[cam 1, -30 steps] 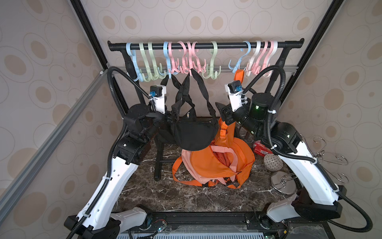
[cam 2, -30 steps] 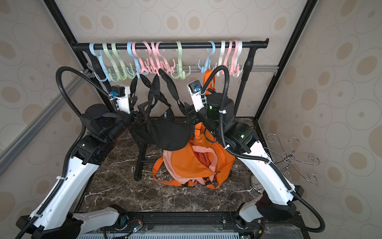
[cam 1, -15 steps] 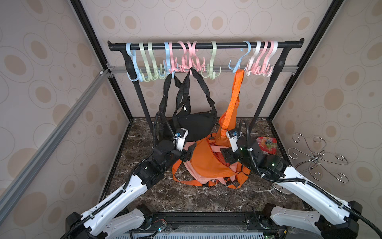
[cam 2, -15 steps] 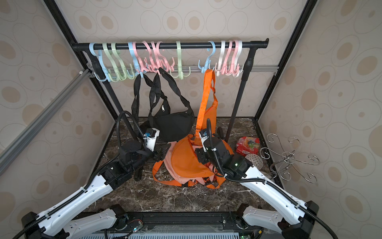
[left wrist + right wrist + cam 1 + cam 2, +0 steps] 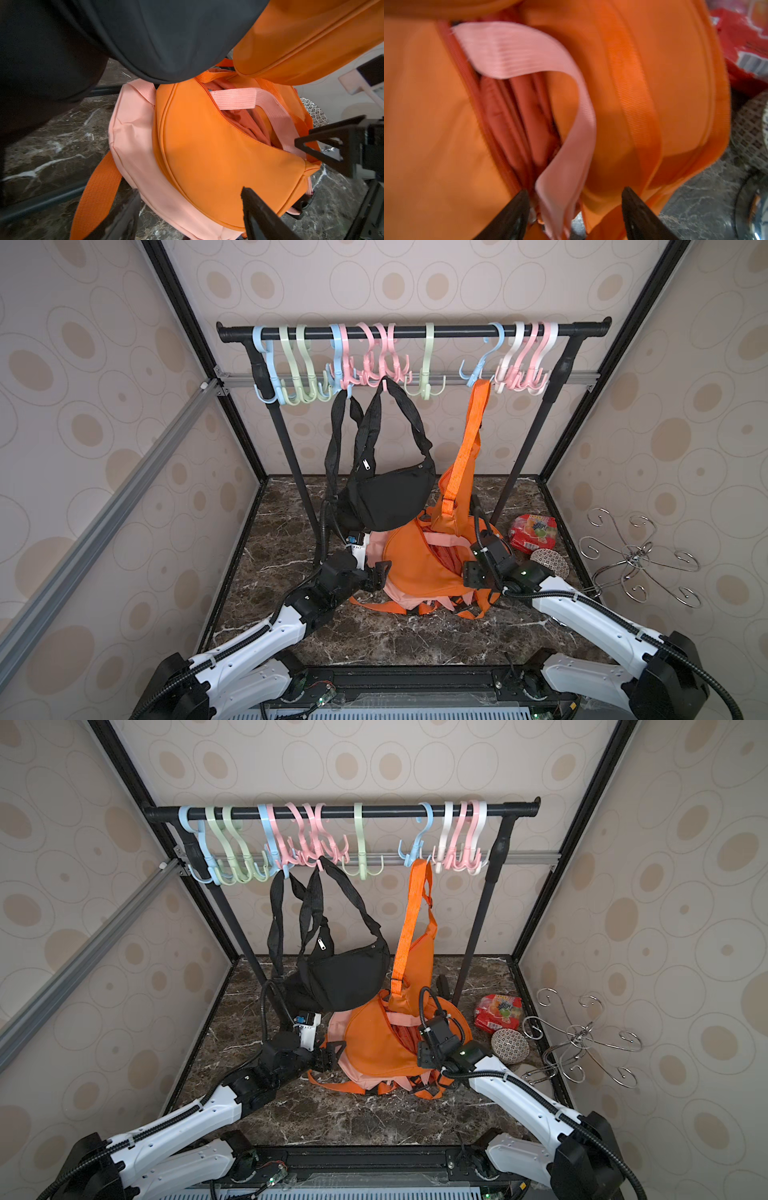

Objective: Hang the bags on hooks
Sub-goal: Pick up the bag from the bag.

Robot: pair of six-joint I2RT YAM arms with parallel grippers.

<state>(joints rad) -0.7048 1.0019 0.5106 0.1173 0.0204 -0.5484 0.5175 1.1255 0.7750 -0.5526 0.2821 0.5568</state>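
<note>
An orange and pink backpack (image 5: 419, 568) (image 5: 374, 1040) lies on the marble floor, its pink handle loop (image 5: 529, 52) arching over the open zip. My left gripper (image 5: 380, 572) (image 5: 190, 190) is open at the backpack's left side, its fingers straddling the pink edge. My right gripper (image 5: 471, 572) (image 5: 575, 189) is open at the right side, with the pink handle's lower end between its fingers. A black bag (image 5: 386, 497) hangs from a pink hook (image 5: 384, 383). An orange sling bag (image 5: 453, 497) hangs by its strap from a blue hook (image 5: 473, 377).
The black rail (image 5: 415, 332) carries several coloured hooks; a green one (image 5: 428, 381) hangs bare. The rack's slanted legs (image 5: 519, 456) stand behind the bags. A red snack pack (image 5: 534, 533) and a patterned bowl (image 5: 548, 566) lie at the right. A metal hook stand (image 5: 640, 560) sits in front of the right wall.
Both arms have come down from the rail to the floor beside the backpack. The black bag and the orange sling bag stay hanging on their hooks.
</note>
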